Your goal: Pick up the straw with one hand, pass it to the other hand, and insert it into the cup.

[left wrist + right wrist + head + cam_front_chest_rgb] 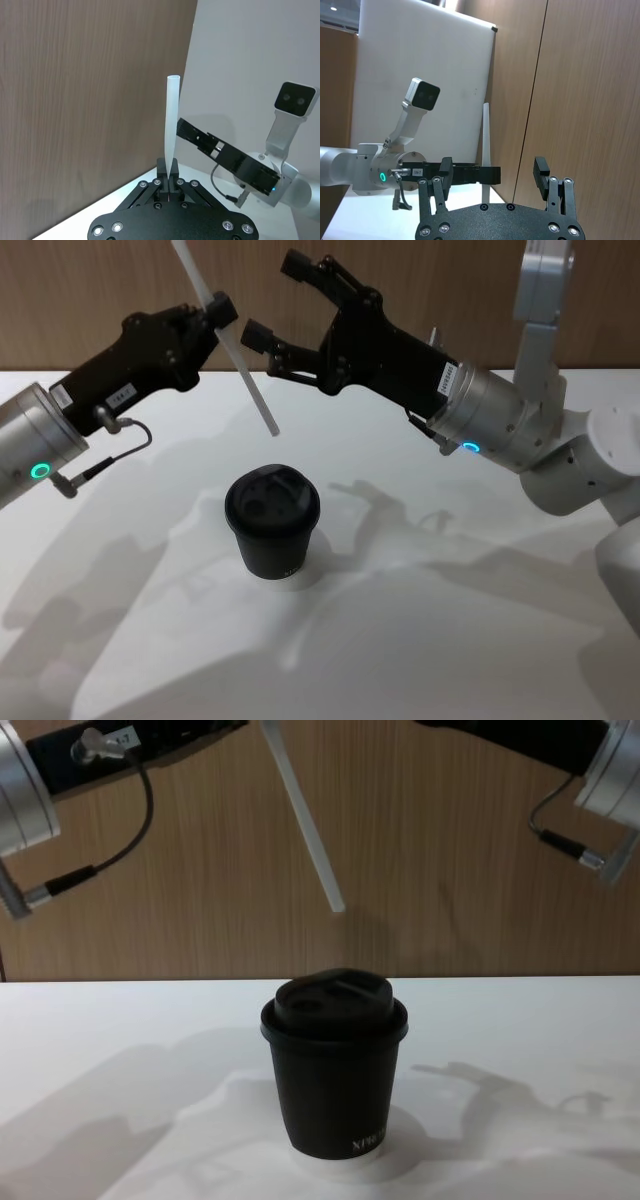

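You have the first part done: your left gripper (222,312) is shut tight on the straw (238,355) and holds it high in the air, up off the table (470,640). The straw leans, and its low end hangs above the cup (272,530) and a little behind it, not touching it. Your right gripper (275,300) is just beside the straw with its fingers spread wide, and nothing is in them. So the pass is done, and I think putting the straw into the cup is the step you are on now

What is left: bring the straw down into the cup with the left gripper, then let go

The cup stands upright in the middle of the table with its black lid (335,1000) on. I think the lid is what stands in your way, because the straw must go through a small opening in it, so you will need to aim well. The two grippers are close together, so mind that they do not bump. Behind them is a wooden wall (450,840)
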Motion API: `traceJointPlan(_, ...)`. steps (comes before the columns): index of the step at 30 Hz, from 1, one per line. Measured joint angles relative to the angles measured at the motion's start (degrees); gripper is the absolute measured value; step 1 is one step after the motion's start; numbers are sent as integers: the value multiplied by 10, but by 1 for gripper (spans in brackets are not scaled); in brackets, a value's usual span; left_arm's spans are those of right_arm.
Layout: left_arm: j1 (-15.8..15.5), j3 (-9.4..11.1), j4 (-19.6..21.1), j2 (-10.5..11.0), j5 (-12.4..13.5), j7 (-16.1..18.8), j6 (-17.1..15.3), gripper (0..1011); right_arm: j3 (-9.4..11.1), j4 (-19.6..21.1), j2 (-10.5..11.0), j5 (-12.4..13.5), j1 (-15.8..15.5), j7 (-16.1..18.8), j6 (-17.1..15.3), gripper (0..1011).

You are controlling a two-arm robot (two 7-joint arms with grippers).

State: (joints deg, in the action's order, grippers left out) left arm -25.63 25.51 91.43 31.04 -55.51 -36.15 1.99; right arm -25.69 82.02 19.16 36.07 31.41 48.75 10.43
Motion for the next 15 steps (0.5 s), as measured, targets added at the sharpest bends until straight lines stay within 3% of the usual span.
traceJointPlan(15, 20, -8, 29, 24, 3, 1, -13, 4, 0, 0, 0, 0, 0, 0, 0, 1001)
